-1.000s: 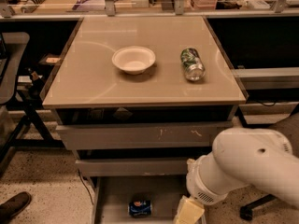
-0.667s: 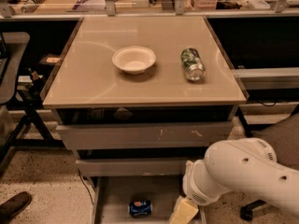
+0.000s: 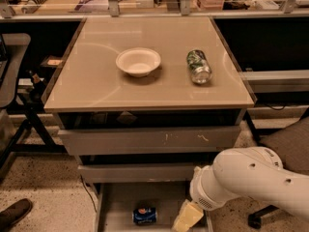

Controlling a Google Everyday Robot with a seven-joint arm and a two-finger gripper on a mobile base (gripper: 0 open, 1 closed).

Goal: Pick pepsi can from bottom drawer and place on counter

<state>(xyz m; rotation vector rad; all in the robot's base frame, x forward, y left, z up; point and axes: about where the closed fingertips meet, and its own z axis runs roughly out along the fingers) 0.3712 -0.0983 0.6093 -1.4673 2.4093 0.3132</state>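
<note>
We find the pepsi can (image 3: 145, 215) lying on its side on the floor of the open bottom drawer (image 3: 120, 199). The gripper (image 3: 187, 217) sits low at the drawer's right, near the can but apart from it; we cannot tell whether it is released or clenched. The counter (image 3: 96, 83) carries a bowl (image 3: 138, 61) and a green can (image 3: 198, 66).

counter (image 3: 96, 86) with bowl (image 3: 138, 61) and green can (image 3: 199, 66), bottom drawer (image 3: 116, 202) holding pepsi can (image 3: 145, 215), gripper (image 3: 186, 219) beside
</note>
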